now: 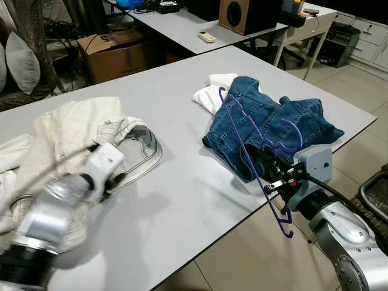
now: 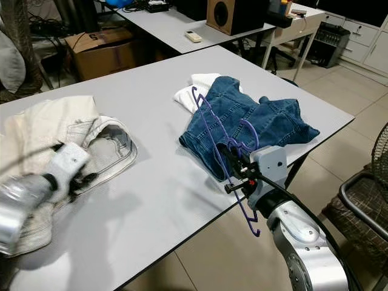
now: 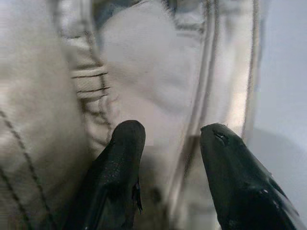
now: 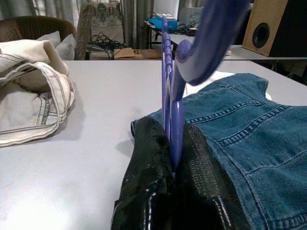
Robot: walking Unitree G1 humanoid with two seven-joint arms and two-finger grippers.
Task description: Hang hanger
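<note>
Office or lab room: grey desk (image 1: 182, 200), speaker (image 1: 241, 14) upper right, cardboard box (image 1: 112, 54) upper left, tiled floor (image 1: 357, 151).

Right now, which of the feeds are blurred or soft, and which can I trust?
Left eye view: left arm smeared by motion over the cream jeans; table and purple hanger sharp. Left wrist view: left gripper and cloth soft, too close. Right wrist view: right gripper crisp, hanger hook near the lens blurred.
</note>
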